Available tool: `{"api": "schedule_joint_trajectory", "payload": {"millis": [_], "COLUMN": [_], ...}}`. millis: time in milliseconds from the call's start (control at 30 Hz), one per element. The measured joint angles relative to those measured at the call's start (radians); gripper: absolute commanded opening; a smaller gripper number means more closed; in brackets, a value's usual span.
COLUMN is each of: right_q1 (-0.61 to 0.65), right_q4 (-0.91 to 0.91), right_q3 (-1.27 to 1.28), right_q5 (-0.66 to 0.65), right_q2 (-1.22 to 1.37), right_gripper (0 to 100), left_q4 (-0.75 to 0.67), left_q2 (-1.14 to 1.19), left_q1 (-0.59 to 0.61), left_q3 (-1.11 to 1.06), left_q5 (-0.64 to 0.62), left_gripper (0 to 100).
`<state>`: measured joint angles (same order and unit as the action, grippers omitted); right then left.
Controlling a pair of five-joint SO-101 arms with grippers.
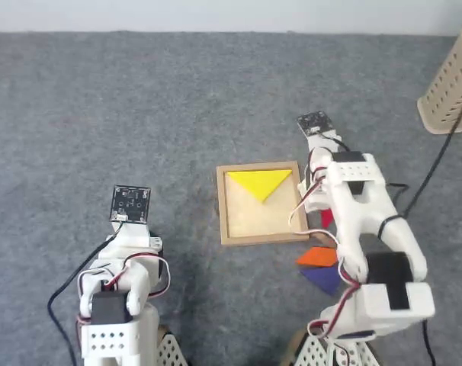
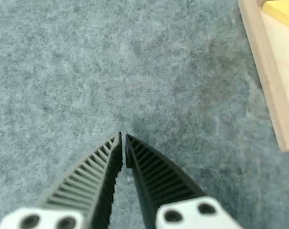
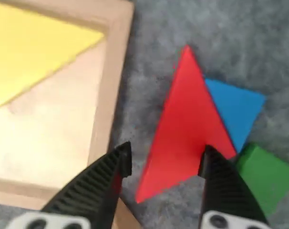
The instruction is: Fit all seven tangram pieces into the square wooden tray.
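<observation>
Right gripper (image 3: 163, 155): jaws parted, set astride the wide end of the red triangle (image 3: 182, 129), one finger at the piece's outer edge and the other in the gap between the piece and the wooden tray (image 3: 118, 71). The red triangle lies flat on the grey carpet (image 1: 139, 114), just outside the tray's rim. A blue piece (image 3: 235, 112) touches its outer long edge, and a green piece (image 3: 266, 176) lies just beside both. Inside the tray, a yellow triangle (image 1: 259, 183) lies against the far rim, apex toward the middle. An orange piece (image 1: 319, 257) and a purple piece (image 1: 325, 277) lie next to each other on the carpet near the tray's corner, beside the right arm. Left gripper (image 2: 123, 138): closed, fingertips meeting, empty, over bare carpet, apart from the tray's other side.
</observation>
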<state>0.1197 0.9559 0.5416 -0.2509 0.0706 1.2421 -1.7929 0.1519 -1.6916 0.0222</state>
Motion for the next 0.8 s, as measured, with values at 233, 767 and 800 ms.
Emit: {"api": "schedule_joint_trajectory", "payload": {"millis": [233, 767, 800], "right_q1": [-0.064, -0.014, -0.011], "right_q4": [0.0, 0.012, 0.014], "right_q3": [-0.094, -0.104, -0.104], "right_q5": [-0.009, -0.005, -0.002], "right_q2": [0.086, 0.1, 0.1], "right_gripper": [23.4, 23.2, 23.2], "left_q4": [0.0, 0.0, 0.0], "left_q2": [0.0, 0.0, 0.0], "left_q1": [0.0, 0.0, 0.0], "left_q3": [0.0, 0.0, 0.0], "left_q5": [0.0, 0.0, 0.0], "left_gripper": [1, 1, 1]}}
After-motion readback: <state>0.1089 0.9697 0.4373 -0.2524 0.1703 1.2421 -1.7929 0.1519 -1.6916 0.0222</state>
